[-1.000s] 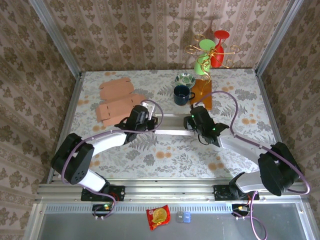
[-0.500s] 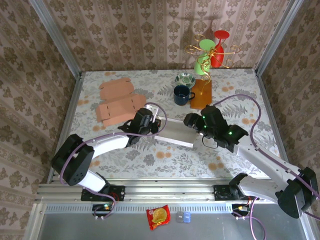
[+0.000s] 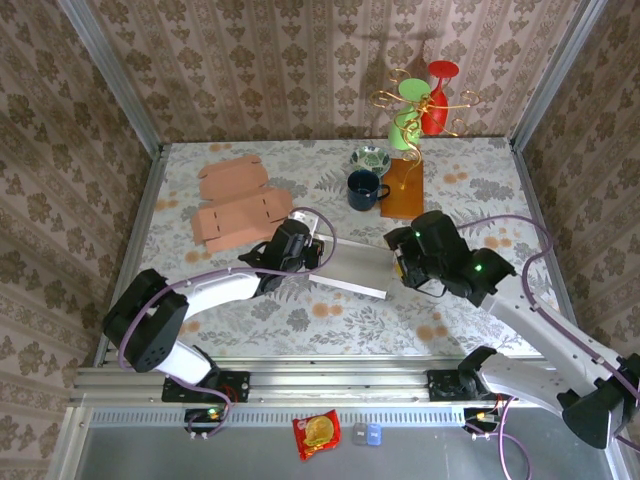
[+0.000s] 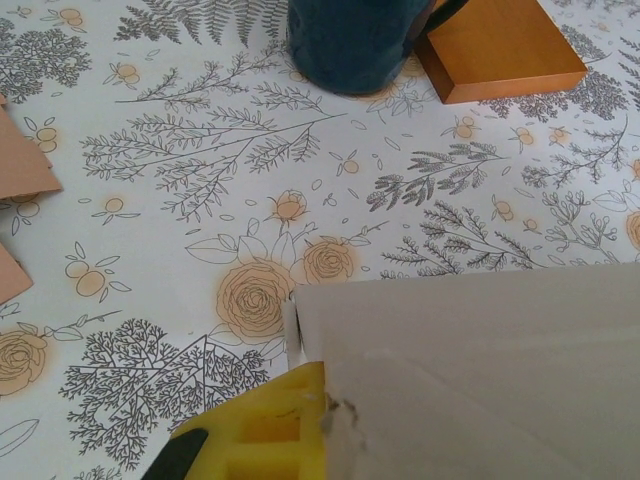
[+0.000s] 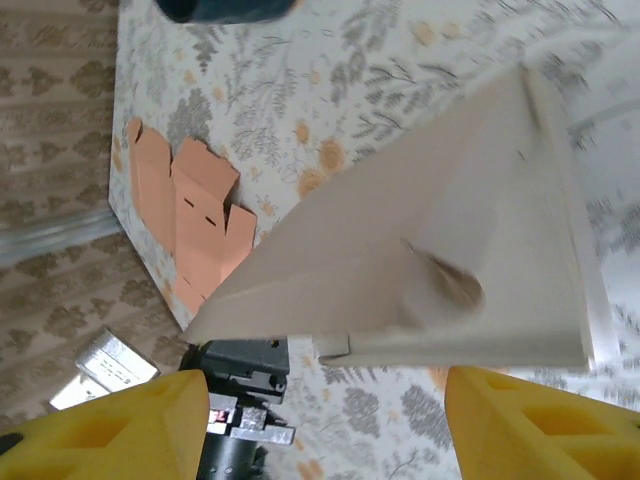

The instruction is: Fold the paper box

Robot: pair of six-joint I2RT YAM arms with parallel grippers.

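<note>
**A:** What has changed?

**B:** The paper box (image 3: 352, 271) has swung round since a second ago. It lies mid-table, its right end now nearer me.

**A:** Who holds it?

**B:** My left gripper (image 3: 312, 252) is clamped tight on its left end. My right gripper (image 3: 402, 266) hovers at the other end, fingers spread, gripping nothing.

**A:** Which step?

**B:** Early folding, I judge. Next, the right fingers must catch a flap. Brown blanks (image 3: 238, 212) and a blue mug (image 3: 362, 190) sit behind.

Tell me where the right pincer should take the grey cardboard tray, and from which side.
Probably its free right edge, approached edge-on from the right: the grey cardboard tray has thin, raised sides, and the left pincer holds its left end.
</note>
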